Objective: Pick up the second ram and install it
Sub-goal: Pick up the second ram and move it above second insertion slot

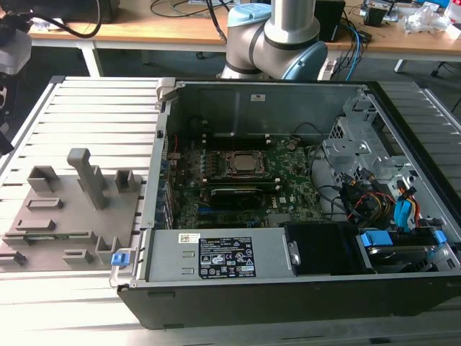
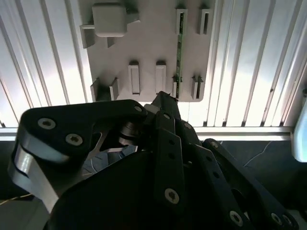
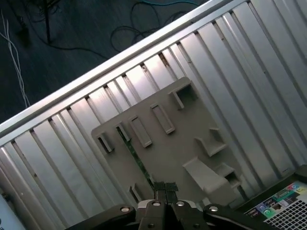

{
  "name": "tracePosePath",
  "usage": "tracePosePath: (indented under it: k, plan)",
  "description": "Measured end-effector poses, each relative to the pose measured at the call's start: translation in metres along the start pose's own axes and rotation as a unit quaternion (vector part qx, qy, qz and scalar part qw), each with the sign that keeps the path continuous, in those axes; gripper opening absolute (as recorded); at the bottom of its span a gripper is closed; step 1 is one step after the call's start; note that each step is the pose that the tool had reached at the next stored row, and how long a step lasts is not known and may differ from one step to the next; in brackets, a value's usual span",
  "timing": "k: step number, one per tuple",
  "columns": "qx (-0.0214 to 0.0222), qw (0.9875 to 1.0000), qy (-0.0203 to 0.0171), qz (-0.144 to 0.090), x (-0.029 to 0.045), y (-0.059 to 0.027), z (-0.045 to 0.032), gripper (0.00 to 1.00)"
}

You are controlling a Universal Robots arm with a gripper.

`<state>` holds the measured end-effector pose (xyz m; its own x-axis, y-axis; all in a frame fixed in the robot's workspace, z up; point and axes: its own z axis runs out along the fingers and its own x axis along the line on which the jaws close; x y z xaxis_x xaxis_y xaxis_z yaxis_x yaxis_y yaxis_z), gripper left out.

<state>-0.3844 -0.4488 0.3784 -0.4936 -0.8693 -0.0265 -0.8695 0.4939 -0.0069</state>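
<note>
The second ram is a thin green stick standing on edge in a slot of the grey holder plate. In the second wrist view the ram runs between two pairs of slotted blocks on the plate. My gripper hangs well above the plate, its two fingertips pressed together with nothing between them, lined up over the ram's near end. Its black linkage covers much of the second wrist view. In the exterior view the holder plate lies to the left of the open computer case.
The green motherboard with its processor socket lies inside the case, with drive cages and cables at the exterior view's right. The ribbed metal table carries the plate and case. The arm's base stands behind the case.
</note>
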Motion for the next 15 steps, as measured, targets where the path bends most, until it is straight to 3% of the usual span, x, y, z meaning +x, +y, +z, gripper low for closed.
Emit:
tracePosePath:
  k: [3, 4, 7, 10, 14, 15]
  plan:
    - [-0.0009, 0.9994, -0.0002, -0.034, 0.0000, 0.0000, 0.0000, 0.11]
    - [-0.0014, 0.9986, -0.0003, -0.053, 0.0000, 0.0000, 0.0000, 0.11]
    - [-0.0021, 0.9970, -0.0005, -0.077, 0.0000, 0.0000, 0.0000, 0.11]
    - [-0.0028, 0.9944, -0.0007, -0.106, 0.0000, 0.0000, 0.0000, 0.11]
    - [-0.0040, 0.9888, -0.0010, -0.149, 0.0000, 0.0000, 0.0000, 0.11]
    - [-0.0046, 0.9852, -0.0012, -0.171, 0.0000, 0.0000, 0.0000, 0.11]
